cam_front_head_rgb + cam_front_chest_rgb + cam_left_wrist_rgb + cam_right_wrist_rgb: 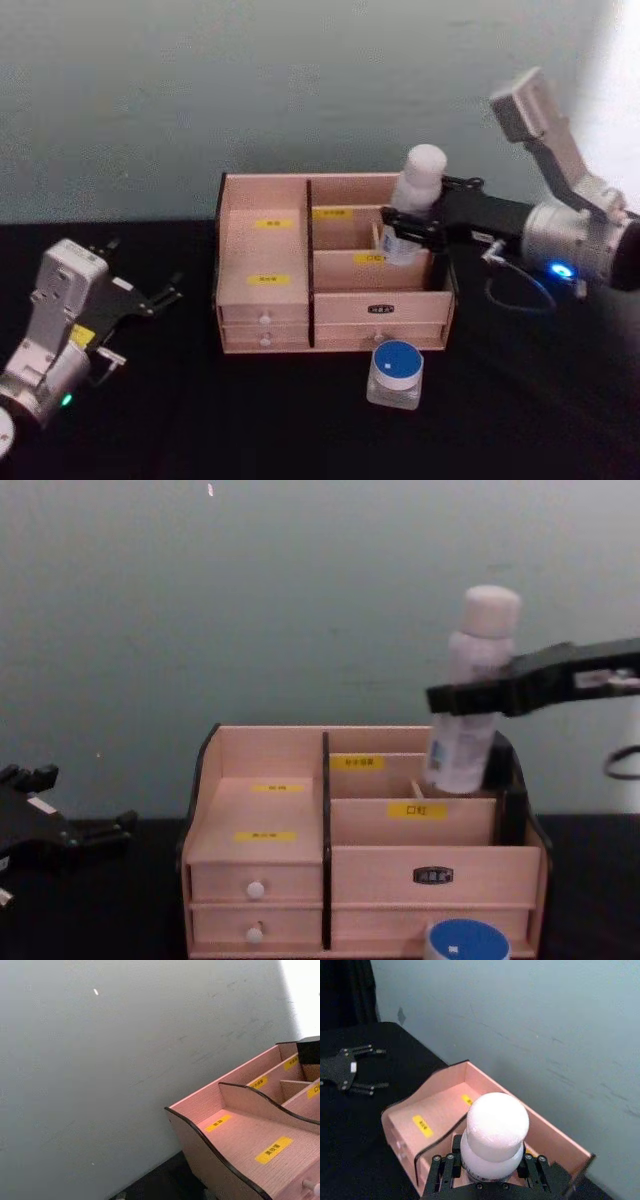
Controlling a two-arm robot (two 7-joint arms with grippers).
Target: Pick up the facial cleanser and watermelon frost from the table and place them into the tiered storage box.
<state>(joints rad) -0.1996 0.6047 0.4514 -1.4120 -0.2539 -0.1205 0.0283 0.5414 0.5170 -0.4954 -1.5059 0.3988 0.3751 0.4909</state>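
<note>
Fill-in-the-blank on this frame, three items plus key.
1. The right gripper holds the white bottle at the tiered storage box's ____ rear corner.
2. The blue-lidded jar stands on the table in ____ of the box.
3. The left gripper, left of the box, has its fingers ____.
Missing: right; front; open.

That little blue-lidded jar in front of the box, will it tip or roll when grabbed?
The jar looks squat and stands on a flat base, so tipping seems unlikely. Its smooth walls may be slippery; tipped over, it could roll.
</note>
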